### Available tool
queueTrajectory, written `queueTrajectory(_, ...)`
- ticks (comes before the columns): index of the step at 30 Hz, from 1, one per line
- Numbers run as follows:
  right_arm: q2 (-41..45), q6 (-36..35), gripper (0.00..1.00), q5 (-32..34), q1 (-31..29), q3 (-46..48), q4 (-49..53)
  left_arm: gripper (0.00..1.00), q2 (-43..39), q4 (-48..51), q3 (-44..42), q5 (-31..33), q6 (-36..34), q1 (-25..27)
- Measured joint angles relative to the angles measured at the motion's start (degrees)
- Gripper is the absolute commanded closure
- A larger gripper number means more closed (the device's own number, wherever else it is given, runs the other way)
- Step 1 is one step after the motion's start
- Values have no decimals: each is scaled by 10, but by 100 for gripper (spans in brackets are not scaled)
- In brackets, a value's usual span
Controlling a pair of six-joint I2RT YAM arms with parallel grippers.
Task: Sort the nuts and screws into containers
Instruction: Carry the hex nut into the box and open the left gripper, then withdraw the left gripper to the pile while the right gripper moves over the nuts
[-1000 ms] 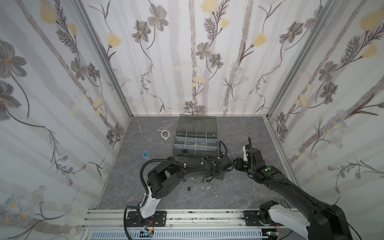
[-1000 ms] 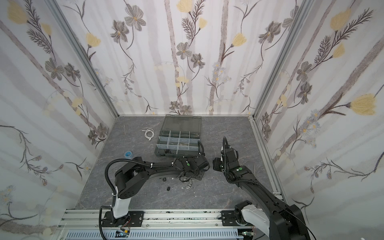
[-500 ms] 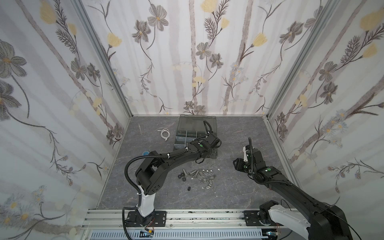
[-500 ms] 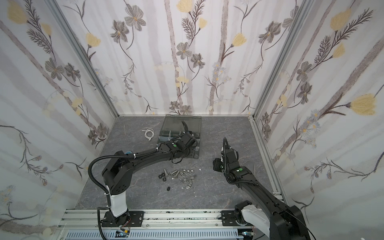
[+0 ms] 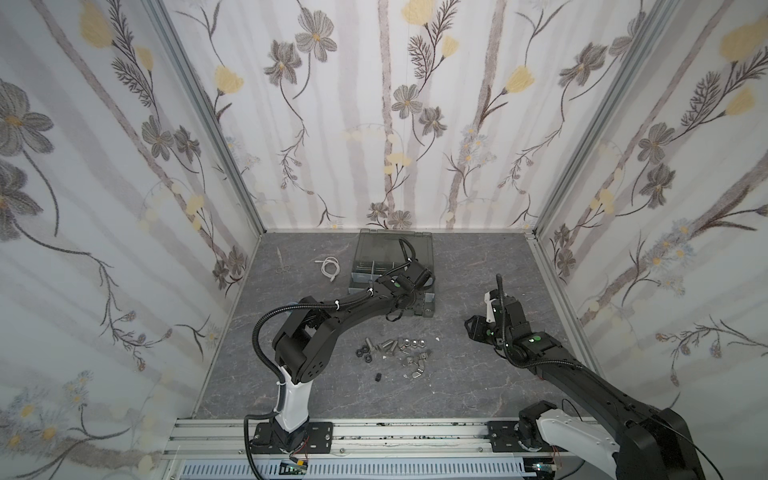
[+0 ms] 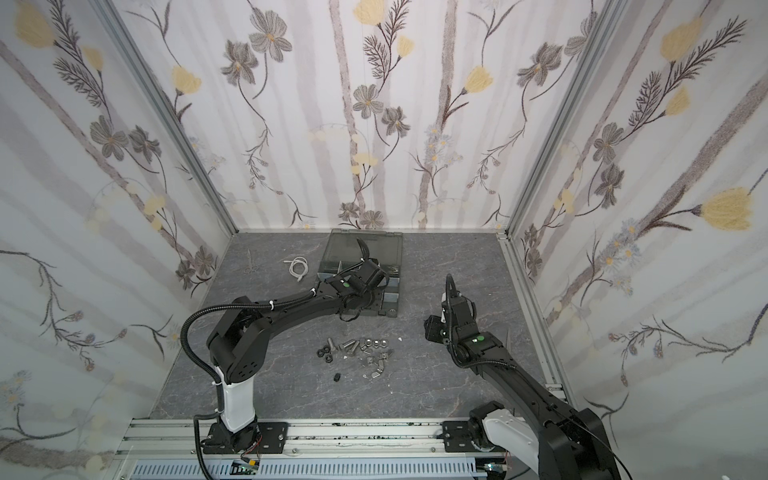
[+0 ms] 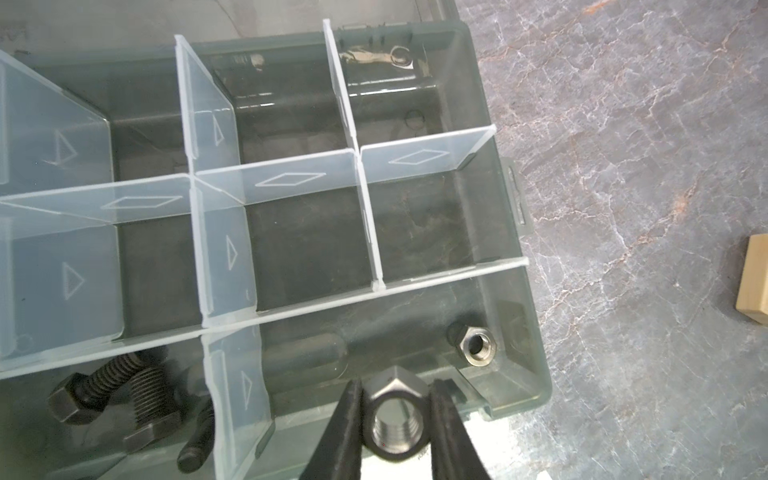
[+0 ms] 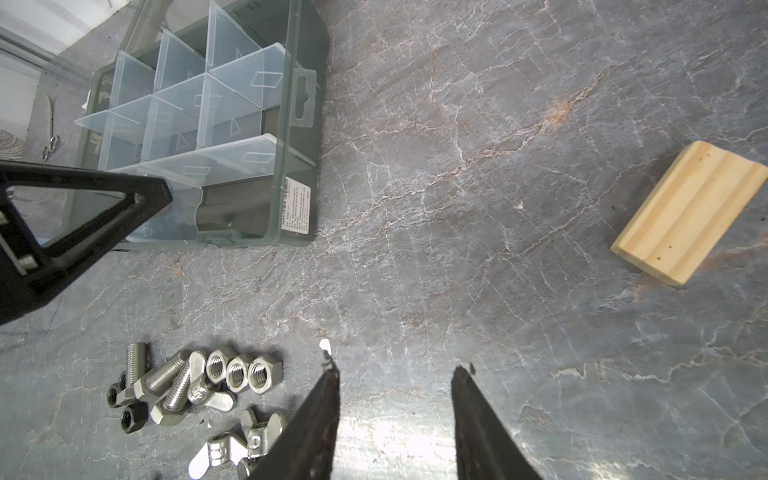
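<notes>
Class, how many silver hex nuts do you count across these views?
5: three nuts side by side on the table, one lying in the case, one held in the left gripper. The pile may hide more.

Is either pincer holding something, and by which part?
The left pincer pinches a silver hex nut by its opposite sides; the right pincer holds nothing.

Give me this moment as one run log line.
left gripper: shut on silver hex nut, above organizer case | right gripper: open, empty | loose screws and nuts: on table
</notes>
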State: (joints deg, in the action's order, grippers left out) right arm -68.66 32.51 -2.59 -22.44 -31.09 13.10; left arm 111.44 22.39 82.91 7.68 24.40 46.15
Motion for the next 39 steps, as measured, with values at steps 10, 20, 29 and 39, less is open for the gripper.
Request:
queueTrajectory(10, 0, 0, 55, 0, 0, 0, 0, 34, -5, -1, 6, -3, 12, 0)
queueTrajectory(20, -6, 1, 53, 0, 0, 5, -4, 22, -46, -3, -13, -5, 22, 0)
queueTrajectory(29, -9, 4, 51, -11, 0, 5, -9, 14, -113, -29, -61, -17, 36, 0)
queueTrajectory(39, -23, 9, 51, -22, -2, 7, -14, 5, -225, -57, -175, 3, 73, -1)
